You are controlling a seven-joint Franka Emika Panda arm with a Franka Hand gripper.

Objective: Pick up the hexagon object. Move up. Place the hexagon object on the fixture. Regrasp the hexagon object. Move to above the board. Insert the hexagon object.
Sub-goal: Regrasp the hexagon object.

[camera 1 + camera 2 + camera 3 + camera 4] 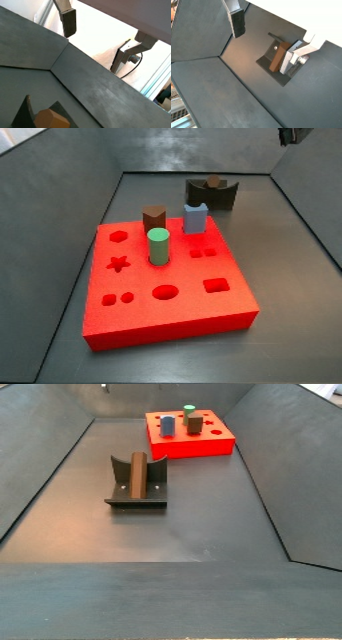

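Fingers (238, 22) of the gripper (271, 35) are standing apart and grasping nothing, hanging high above the bin floor over the fixture (135, 481). In a wrist view the hexagon object (277, 58) is resting in the fixture's notch, apparently parked there so it can be regrasped at a better angle. Its long axis is running along the cradle, leaning against the upright. The board (160, 278) is waiting well apart, with the green cylinder (159, 246) already standing in it.
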